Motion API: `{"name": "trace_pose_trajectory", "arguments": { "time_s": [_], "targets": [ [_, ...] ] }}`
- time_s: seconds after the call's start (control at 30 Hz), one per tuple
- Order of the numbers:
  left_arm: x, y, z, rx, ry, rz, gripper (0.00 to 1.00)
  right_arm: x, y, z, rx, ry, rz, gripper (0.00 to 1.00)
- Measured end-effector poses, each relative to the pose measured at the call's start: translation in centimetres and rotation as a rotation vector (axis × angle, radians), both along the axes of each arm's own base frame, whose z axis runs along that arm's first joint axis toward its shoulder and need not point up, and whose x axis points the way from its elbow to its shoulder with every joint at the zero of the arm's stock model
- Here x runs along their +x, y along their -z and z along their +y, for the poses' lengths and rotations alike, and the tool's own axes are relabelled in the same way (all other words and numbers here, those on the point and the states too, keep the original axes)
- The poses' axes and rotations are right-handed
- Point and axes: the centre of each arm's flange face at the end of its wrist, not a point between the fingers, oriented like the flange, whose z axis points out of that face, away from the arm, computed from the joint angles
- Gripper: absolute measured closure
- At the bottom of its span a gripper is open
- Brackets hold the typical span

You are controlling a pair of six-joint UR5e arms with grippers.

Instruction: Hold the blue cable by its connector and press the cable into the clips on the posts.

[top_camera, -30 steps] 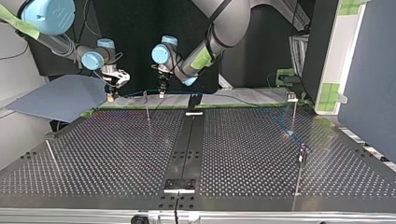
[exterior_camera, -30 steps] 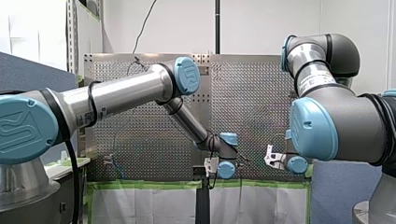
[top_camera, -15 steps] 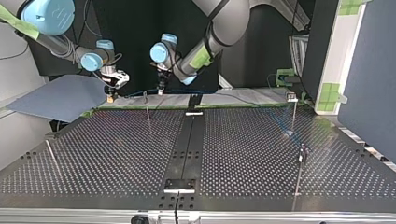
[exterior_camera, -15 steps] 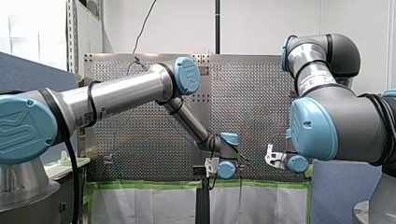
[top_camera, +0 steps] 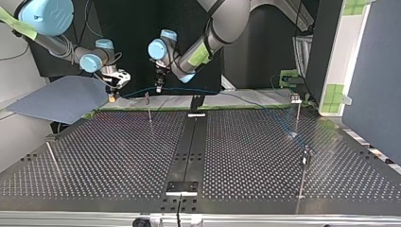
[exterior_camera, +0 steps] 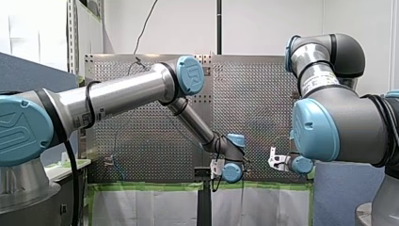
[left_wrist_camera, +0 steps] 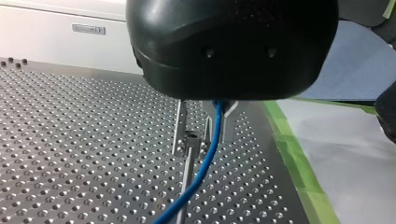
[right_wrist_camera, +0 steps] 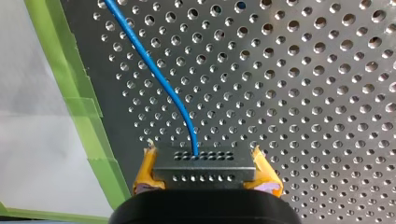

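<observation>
right gripper: yellow pads squeeze the connector | blue cable: comes out of connector, pinched in left gripper | in the way: thin post just under left gripper | nearby: green tape, table full of holes

Front and top views oppose across the table; wrist views close.

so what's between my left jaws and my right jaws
A stretch of blue cable, with a thin post standing close by it, in the top view.
</observation>
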Motion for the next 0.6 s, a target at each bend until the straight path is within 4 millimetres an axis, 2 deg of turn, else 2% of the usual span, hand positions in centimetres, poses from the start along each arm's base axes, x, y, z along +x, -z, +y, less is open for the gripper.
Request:
{"name": "trace_pose_trajectory", "arguments": {
  "time_s": [0.6],
  "targets": [
    [1.7,-1.3,-0.2,-0.017,-0.010,-0.013,1.00,-1.5,-2.0,-1.4,-0.040,-0.023,-0.056,1.00]
  ]
}}
